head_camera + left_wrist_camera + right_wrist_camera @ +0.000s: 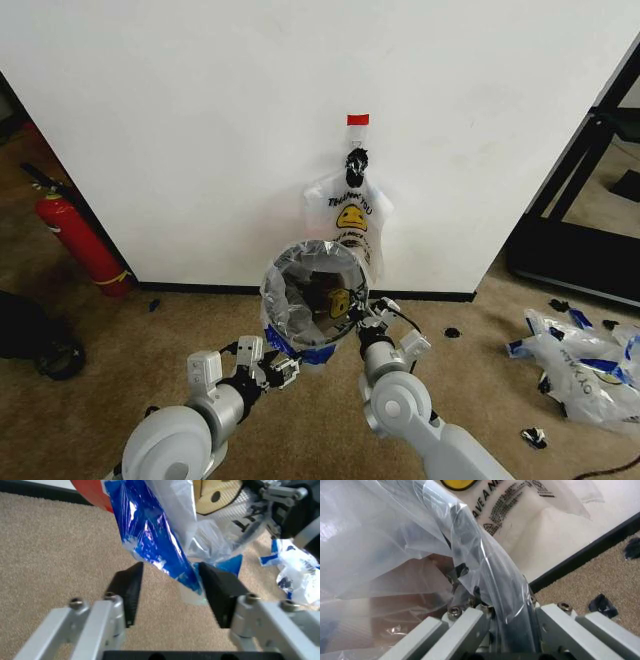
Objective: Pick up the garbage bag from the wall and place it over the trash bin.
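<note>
Bagging seemingly close to finished, judging by the head view. Already spread over the trash bin (366,268) near the foot of the wall (200,120): the garbage bag (300,290), with clear film lining the inside and folded over the rim, and blue patches hanging low on the near side. Not yet neat there, with the loose blue part bunched below the rim. Placed at this loose part: left gripper (285,372), partly open and closing, dark pads apart, holding nothing; in the left wrist view, blue film of the bag (150,536) dropping down into the open gap of the gripper (170,588), maybe brushing one pad but not pinched. At the far right side of the rim: right gripper (372,318), pressed close against film and rim; in its own wrist view (505,615), the film-covered rim running straight into it, but clamped or only astride, impossible to tell. On the black hook (356,160) under the red tape strip (358,119): a second bag with the same print (350,215), flat against the wall just behind the bin. On the carpet well to the right: more such bags (580,360), untouched. Left to do, probably: only pulling the loose near side down evenly around the rim and releasing.
</note>
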You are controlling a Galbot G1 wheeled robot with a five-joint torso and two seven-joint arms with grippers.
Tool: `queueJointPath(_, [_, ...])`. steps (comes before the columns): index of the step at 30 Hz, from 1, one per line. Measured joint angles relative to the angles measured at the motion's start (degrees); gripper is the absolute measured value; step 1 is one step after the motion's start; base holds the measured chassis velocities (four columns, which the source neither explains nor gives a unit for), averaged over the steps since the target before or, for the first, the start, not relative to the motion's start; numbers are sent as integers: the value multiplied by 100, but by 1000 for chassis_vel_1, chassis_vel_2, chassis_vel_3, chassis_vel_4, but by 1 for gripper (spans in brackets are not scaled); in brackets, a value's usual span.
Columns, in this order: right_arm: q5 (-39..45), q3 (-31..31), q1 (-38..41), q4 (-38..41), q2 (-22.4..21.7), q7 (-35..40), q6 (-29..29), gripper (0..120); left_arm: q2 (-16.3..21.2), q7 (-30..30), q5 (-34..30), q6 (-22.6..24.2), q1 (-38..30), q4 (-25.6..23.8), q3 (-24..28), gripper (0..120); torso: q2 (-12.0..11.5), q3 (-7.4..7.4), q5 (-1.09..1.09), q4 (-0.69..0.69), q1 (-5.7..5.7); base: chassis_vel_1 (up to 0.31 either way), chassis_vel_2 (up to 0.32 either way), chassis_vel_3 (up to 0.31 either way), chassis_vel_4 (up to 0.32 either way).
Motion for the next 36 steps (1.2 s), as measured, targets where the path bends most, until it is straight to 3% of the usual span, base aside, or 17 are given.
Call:
queueJointPath(7, [-2,35,-3,26,-21,-20,-12,0,9,76,95,-23,37,55,-16,11,0,0,-1,0,0,0,0,0,0])
queueJointPath(11, [46,73,-1,89,-13,-20,-28,0,42,283,291,10,107,116,-53,0,0,0,0,0,0,0,0,0,0])
queueJointPath(18, [236,113,-49,300,-37,5,-105,0,61,754,1173,-142,93,601,-8,0,0,0,-1,0,0,0,0,0,0])
queueJointPath(27, [410,85,-202,562,-172,12,-247,0,16,980,2397,-863,-75,1297,83,0,0,0,-1,0,0,0,0,0,0])
queueJointPath(36, [343,-27,-227,572,-237,-23,-331,0,20,984,2508,-958,-60,1381,32,0,0,0,0,0,0,0,0,0,0])
